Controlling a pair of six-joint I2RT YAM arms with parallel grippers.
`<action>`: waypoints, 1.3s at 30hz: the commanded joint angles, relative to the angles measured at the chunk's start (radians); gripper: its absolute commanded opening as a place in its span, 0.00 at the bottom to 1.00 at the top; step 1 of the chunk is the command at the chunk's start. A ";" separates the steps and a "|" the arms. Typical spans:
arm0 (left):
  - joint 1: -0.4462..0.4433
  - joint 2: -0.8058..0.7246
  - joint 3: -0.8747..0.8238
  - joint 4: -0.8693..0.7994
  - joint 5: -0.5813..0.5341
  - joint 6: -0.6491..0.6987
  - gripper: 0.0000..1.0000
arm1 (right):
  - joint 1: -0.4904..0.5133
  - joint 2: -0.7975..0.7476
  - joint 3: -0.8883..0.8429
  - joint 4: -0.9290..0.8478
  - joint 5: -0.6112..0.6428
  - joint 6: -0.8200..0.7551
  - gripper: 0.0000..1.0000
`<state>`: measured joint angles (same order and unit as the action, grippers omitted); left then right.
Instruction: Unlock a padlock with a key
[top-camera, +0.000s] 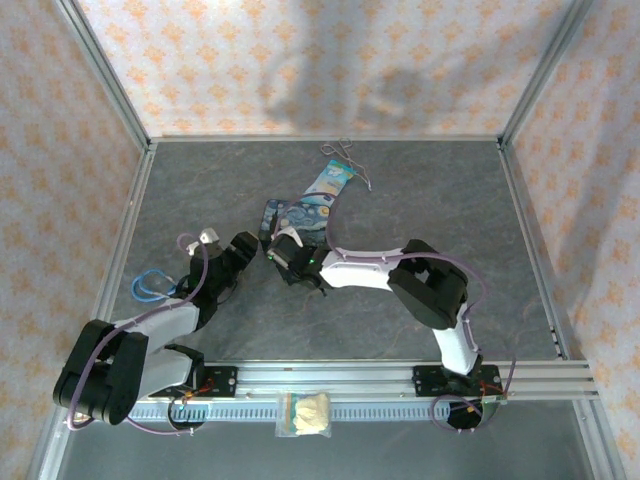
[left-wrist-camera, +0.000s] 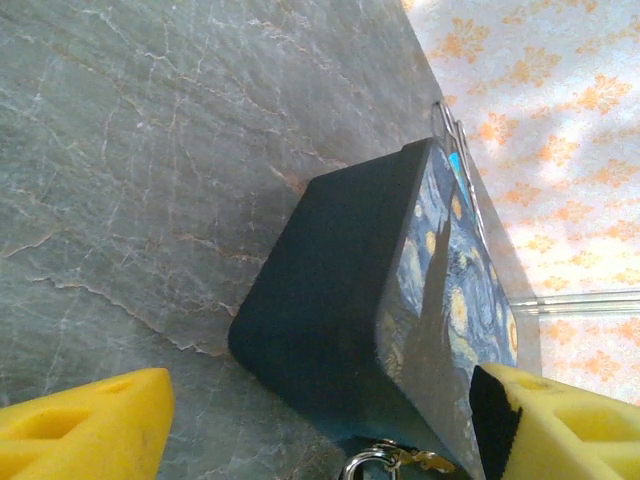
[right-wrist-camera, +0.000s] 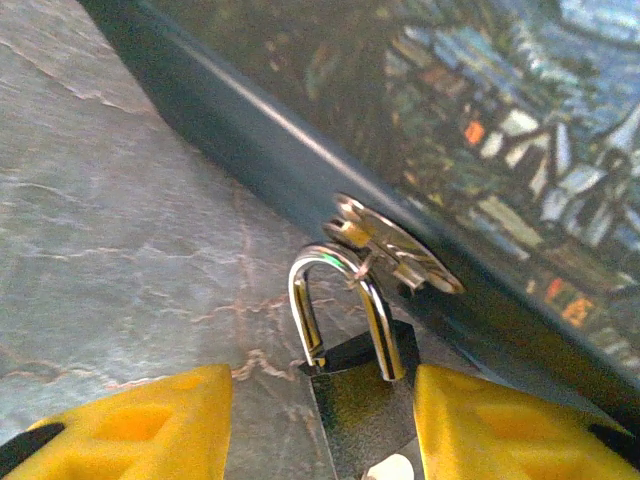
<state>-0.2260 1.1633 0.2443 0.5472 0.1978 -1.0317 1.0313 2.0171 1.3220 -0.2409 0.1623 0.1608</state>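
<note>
The padlock has a dark blocky body and a silvery shackle hooked through the brass hasp of the starry-night tin. My right gripper is open around the body. Its right finger touches the body, and a gap separates the left finger from it. A pale spot at the body's lower edge is unclear. The key is hidden. My left gripper is wide open at the tin's dark side, close to the shackle. Both grippers meet at the tin's near end.
A light-blue card tag with string lies beyond the tin. A blue cord loop sits by the left arm. A small bag rests on the front rail. Metal frame posts and patterned walls border the grey table.
</note>
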 joint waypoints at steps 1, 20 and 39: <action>0.013 -0.017 -0.007 0.049 0.002 -0.015 0.78 | 0.001 0.034 0.022 -0.042 0.082 -0.015 0.50; 0.025 -0.082 -0.024 0.040 -0.013 -0.026 0.78 | -0.065 -0.013 -0.133 0.065 0.091 -0.183 0.06; 0.028 -0.129 0.007 0.019 -0.018 0.079 0.78 | -0.167 -0.224 -0.241 0.078 -0.399 -0.544 0.00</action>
<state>-0.2073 1.0111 0.2218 0.5629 0.1749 -0.9997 0.8665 1.8313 1.1046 -0.1493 -0.1818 -0.3065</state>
